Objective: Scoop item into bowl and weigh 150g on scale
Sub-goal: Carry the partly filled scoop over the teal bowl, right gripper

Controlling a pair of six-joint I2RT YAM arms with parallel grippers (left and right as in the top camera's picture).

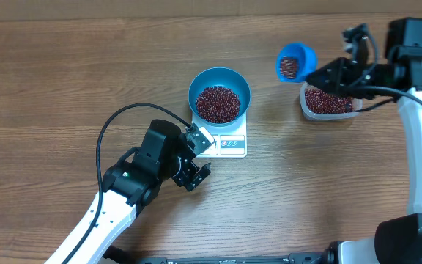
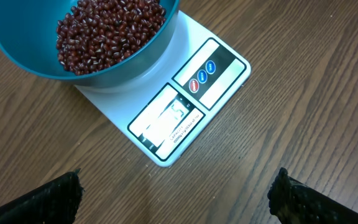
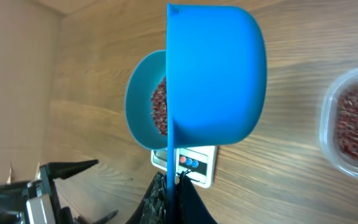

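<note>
right gripper [image 3: 174, 198] grips scoop [image 1: 296, 63] — bowl [image 1: 219, 73] of beans [image 1: 218, 104] sits on scale [image 1: 231, 144].

A wooden table [image 1: 64, 81] of warm brown, its grain running in long streaks, spreads beneath the left pincer [image 1: 200, 158] and far out on every side of it — evenly lit, with only soft shadows.

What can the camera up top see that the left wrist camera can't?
Only the top camera: the blue scoop full of beans, held up by the right gripper, and the clear tub. Only the left wrist camera: the display and the red and blue buttons up close, though the numbers are blurry. Both: the blue bowl of beans sitting on the white scale, on the wooden table.
</note>
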